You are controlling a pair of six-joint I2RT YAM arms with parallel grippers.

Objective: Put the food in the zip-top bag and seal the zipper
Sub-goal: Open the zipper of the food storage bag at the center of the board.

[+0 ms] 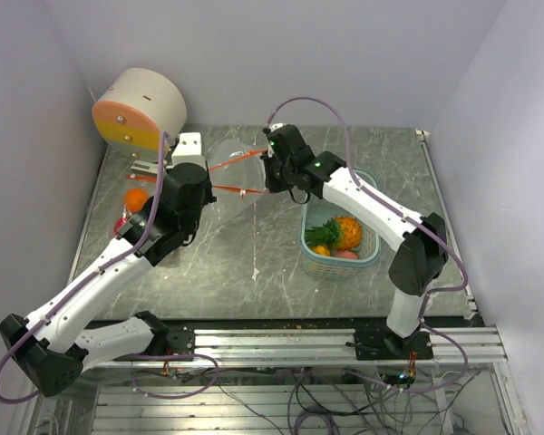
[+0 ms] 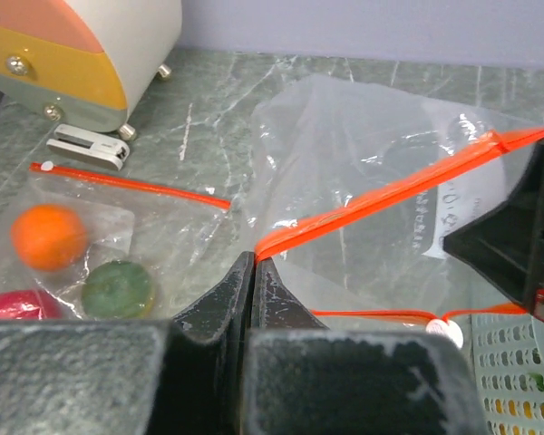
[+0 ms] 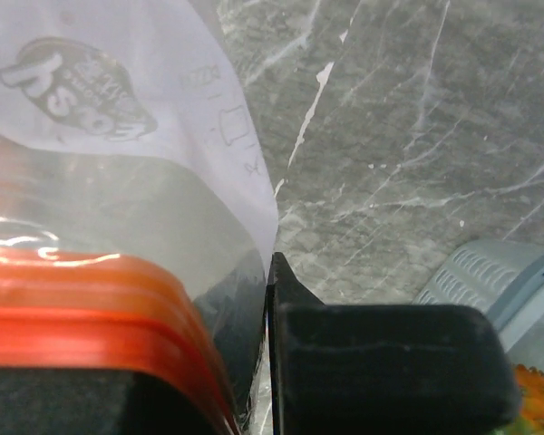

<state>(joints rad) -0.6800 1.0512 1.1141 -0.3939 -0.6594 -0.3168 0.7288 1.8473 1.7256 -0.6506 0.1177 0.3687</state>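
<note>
well, the clear zip-top bag (image 1: 240, 177) hangs stretched between the two arms above the grey marbled table (image 1: 254, 263). the left gripper (image 2: 254, 263) is clamped tight on one end of the bag's orange zipper strip (image 2: 390, 190), its jaws pressed together with the strip coming out from between them. the right gripper (image 3: 254, 308) pinches the far end of the same strip, jaws closed on plastic and zipper. in the top view the two orange zipper lines run apart from each other.

the food (image 1: 340, 237) sits in the pale teal basket (image 1: 372, 254) on the table's right side, under the right arm: an orange piece, leafy green, something yellow and something pinkish-red. left of the held bag a second bag (image 2: 127, 213) lies flat on the table, with an orange ball (image 2: 48, 236), a green round piece (image 2: 118, 288) and a red piece (image 2: 14, 305) in it. a round cream, orange and pink box (image 1: 140, 111) stands at the back left.
</note>
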